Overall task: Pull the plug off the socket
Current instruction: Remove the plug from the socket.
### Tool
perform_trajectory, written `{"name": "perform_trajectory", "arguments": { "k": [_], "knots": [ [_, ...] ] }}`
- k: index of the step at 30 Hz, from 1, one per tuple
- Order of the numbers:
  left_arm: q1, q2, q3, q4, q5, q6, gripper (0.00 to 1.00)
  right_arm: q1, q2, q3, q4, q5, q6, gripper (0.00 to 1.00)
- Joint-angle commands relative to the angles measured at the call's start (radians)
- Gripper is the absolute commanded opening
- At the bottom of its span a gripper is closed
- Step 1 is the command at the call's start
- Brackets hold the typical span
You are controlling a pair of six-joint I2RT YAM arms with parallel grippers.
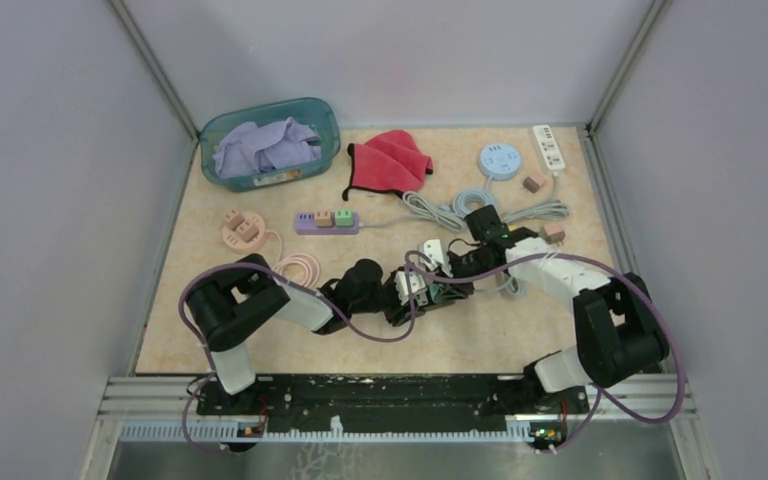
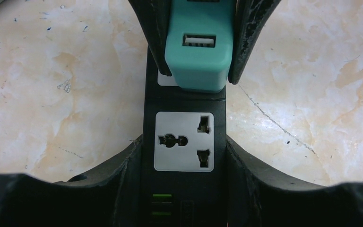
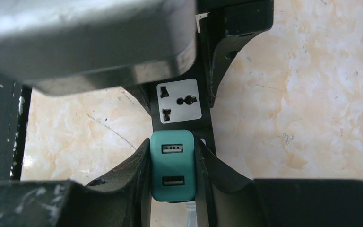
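Your right gripper (image 3: 172, 151) is clamped on the teal USB charger plug (image 2: 197, 61), one finger pressed to each side of its body. The plug sits on the black power strip (image 2: 184, 101) in the middle of the marble-patterned table (image 1: 290, 345). It covers the outlet just right of an empty white universal socket (image 2: 184, 141). You cannot tell from these views whether its pins are fully home.

Your left gripper (image 2: 184, 156) straddles the same strip beside that empty socket. Its fingers (image 2: 99, 184) are closed against the strip's two long sides, pinning it to the table.

The two grippers meet almost nose to nose.

At the far left stands a teal bin (image 1: 322, 112) of purple cloth, with a red cloth (image 1: 390, 160) to its right. A purple power strip (image 1: 326, 221) lies nearer, left of centre.
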State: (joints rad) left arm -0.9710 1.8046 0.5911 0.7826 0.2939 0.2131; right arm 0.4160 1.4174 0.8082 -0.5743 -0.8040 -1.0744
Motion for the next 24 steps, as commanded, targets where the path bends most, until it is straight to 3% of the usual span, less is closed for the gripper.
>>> {"name": "perform_trajectory", "arguments": {
  "k": [1,5,8,10,12,13,14,18,21,24],
  "knots": [
    [-0.011,0.018,-0.002,-0.031,-0.002,-0.010,0.00,-0.061,-0.048,0.054,-0.090,-0.059,-0.246,0.00],
    [-0.011,0.019,-0.001,-0.032,0.000,-0.011,0.00,-0.059,-0.012,0.013,-0.305,-0.276,-0.619,0.00],
    [-0.011,0.015,-0.005,-0.031,-0.003,-0.009,0.00,-0.022,0.001,0.026,-0.297,-0.337,-0.602,0.00],
    [-0.011,0.013,-0.008,-0.027,-0.004,-0.009,0.00,0.015,-0.020,0.034,-0.139,-0.317,-0.368,0.00],
    [-0.011,0.014,-0.007,-0.027,-0.004,-0.010,0.00,0.049,-0.057,0.013,0.182,-0.199,0.117,0.00],
    [-0.011,0.016,-0.005,-0.028,-0.003,-0.010,0.00,0.052,-0.070,0.009,0.268,-0.141,0.257,0.00],
    [-0.011,0.016,-0.004,-0.028,-0.004,-0.010,0.00,0.050,-0.070,0.031,0.268,-0.106,0.276,0.00],
    [-0.011,0.018,-0.002,-0.030,-0.003,-0.010,0.00,0.021,-0.047,0.110,0.064,-0.043,0.088,0.00],
    [-0.011,0.018,-0.004,-0.029,-0.001,-0.009,0.00,-0.051,-0.038,0.155,-0.106,-0.114,-0.039,0.00],
    [-0.011,0.018,-0.002,-0.030,-0.001,-0.011,0.00,-0.132,-0.051,0.168,-0.165,-0.182,-0.095,0.00]
  ]
}}
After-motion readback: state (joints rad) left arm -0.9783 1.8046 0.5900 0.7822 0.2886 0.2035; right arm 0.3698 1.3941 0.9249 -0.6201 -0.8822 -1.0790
